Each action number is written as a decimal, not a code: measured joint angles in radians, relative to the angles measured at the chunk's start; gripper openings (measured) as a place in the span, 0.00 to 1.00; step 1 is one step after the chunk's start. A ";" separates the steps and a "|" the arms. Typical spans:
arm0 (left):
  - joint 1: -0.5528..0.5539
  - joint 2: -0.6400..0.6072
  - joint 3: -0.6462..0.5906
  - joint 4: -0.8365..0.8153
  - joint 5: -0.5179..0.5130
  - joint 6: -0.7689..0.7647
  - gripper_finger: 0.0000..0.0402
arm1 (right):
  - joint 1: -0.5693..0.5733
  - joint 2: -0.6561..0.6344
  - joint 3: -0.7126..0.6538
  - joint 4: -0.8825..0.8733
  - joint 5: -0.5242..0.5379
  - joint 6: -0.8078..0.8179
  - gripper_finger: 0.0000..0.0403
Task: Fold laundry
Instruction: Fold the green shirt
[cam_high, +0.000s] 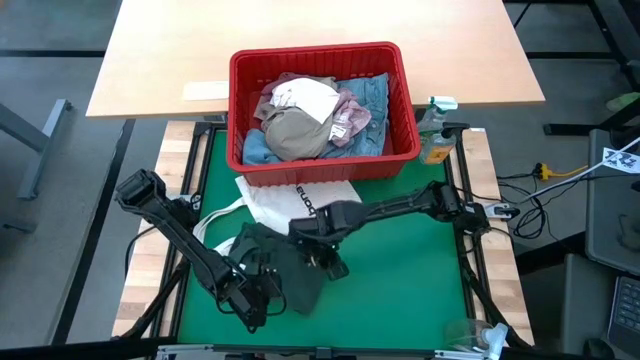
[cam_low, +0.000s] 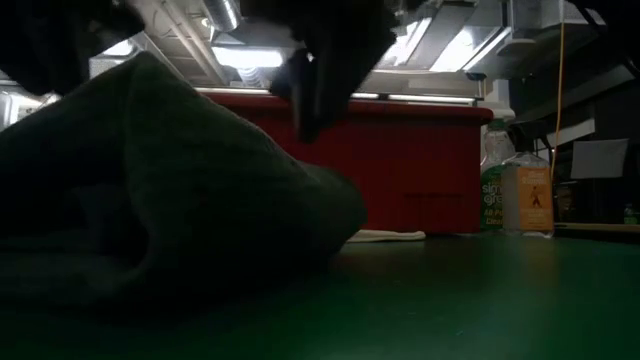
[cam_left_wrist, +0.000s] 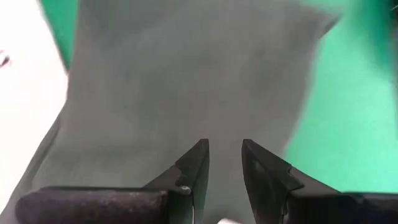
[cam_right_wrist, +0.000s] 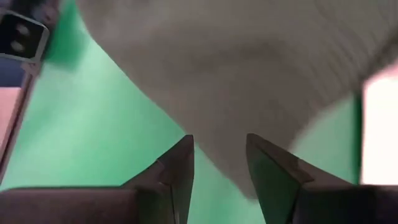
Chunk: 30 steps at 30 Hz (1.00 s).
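Observation:
The dark green top lies in a rumpled heap on the green mat, left of the mat's middle, and bulks large in the low view. My left gripper slants down over its near left part. Its fingers stand a little apart above smooth cloth. My right gripper hangs over the top's right edge, open, and a corner of the cloth shows beyond the gap. More laundry, beige, pink and light blue denim, fills the red basket.
The red basket stands at the mat's far edge. A white tote bag lies between it and the top. A spray bottle stands right of the basket. The mat's right half is bare green.

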 joint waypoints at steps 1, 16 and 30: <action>0.000 0.000 0.000 -0.040 0.000 -0.021 0.22 | 0.009 0.000 -0.006 0.040 0.000 -0.005 0.37; -0.002 0.001 -0.070 -0.434 0.016 -0.192 0.22 | 0.044 0.036 -0.142 0.152 0.019 -0.047 0.37; -0.025 0.001 -0.074 -0.751 0.130 -0.361 0.22 | 0.045 0.036 -0.189 0.106 0.019 -0.049 0.37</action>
